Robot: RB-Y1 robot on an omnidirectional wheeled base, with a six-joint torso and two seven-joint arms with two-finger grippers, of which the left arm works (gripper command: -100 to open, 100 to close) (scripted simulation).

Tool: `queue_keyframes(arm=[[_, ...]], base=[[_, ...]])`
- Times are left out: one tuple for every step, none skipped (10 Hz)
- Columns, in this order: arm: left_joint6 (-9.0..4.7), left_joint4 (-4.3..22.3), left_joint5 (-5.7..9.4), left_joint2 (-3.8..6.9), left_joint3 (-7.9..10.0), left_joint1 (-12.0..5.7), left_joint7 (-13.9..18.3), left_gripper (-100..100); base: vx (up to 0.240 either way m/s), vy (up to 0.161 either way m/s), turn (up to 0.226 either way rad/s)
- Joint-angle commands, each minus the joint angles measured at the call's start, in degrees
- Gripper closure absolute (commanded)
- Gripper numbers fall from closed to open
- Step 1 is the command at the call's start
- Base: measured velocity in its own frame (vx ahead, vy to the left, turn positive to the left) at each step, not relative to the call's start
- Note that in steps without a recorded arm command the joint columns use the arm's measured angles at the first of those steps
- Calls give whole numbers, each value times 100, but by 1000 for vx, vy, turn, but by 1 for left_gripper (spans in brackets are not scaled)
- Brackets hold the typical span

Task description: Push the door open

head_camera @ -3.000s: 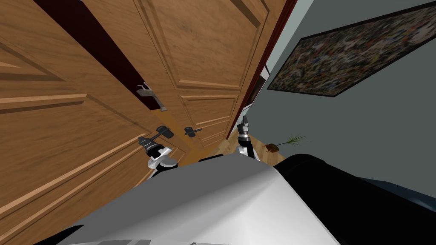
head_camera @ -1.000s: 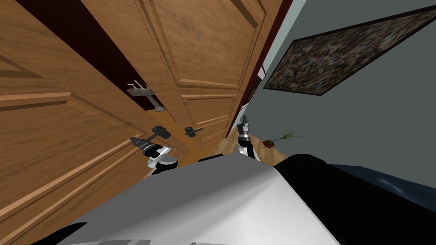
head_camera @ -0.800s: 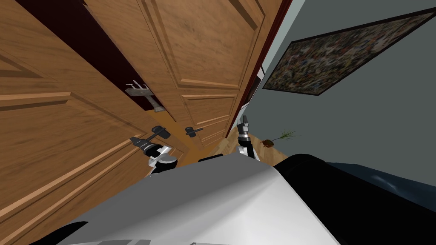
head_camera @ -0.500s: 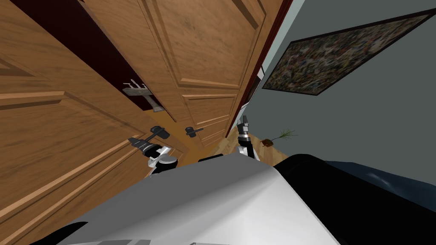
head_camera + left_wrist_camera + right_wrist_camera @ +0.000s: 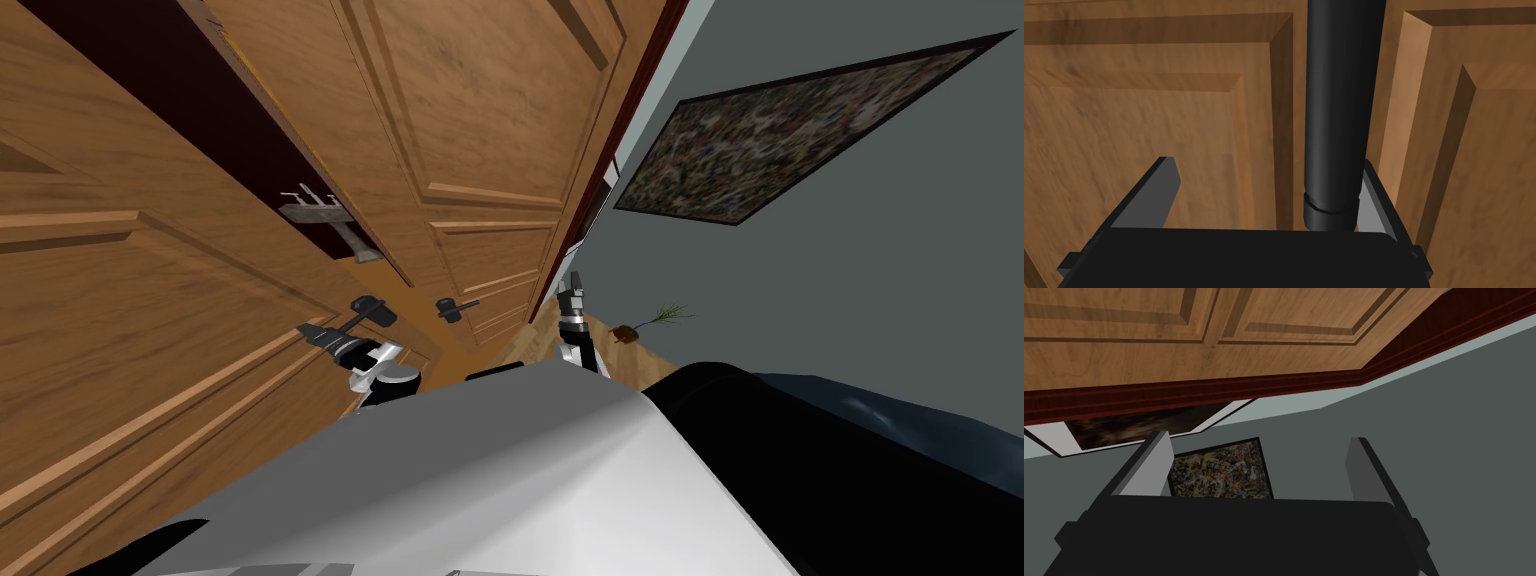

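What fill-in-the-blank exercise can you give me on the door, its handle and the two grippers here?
1. The left gripper has its fingers ___, not shut, with the black door handle between them.
2. The door is made of brown ___.
3. The right gripper, fingers open, holds ___.
4. The framed painting hangs on a dark ___ wall.
Missing words: open; wood; nothing; grey.
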Motion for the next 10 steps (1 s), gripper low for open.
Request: queue_keyframes(arm=[[-249, 206, 30, 286, 75, -6, -41, 100], [-249, 206, 30, 332, 75, -6, -41, 100], [-249, 206, 30, 332, 75, -6, -41, 100], [-249, 292, 30, 332, 75, -6, -41, 100], [-249, 260, 30, 332, 75, -6, -41, 100], [-246, 407, 61, 236, 216, -66, -133, 100], [-296, 419, 98, 261, 374, -112, -231, 100], [-324, 425, 119, 275, 461, -138, -284, 100], [-357, 434, 144, 291, 567, -169, -350, 100], [-357, 485, 144, 291, 567, -169, -350, 100]], base=[[8, 0, 8], [0, 0, 0], [-9, -14, -8], [-1, -6, 9], [5, 10, -22], [32, 52, -170], [42, 97, -211], [31, 104, -125], [30, 76, -79], [33, 63, -20]])
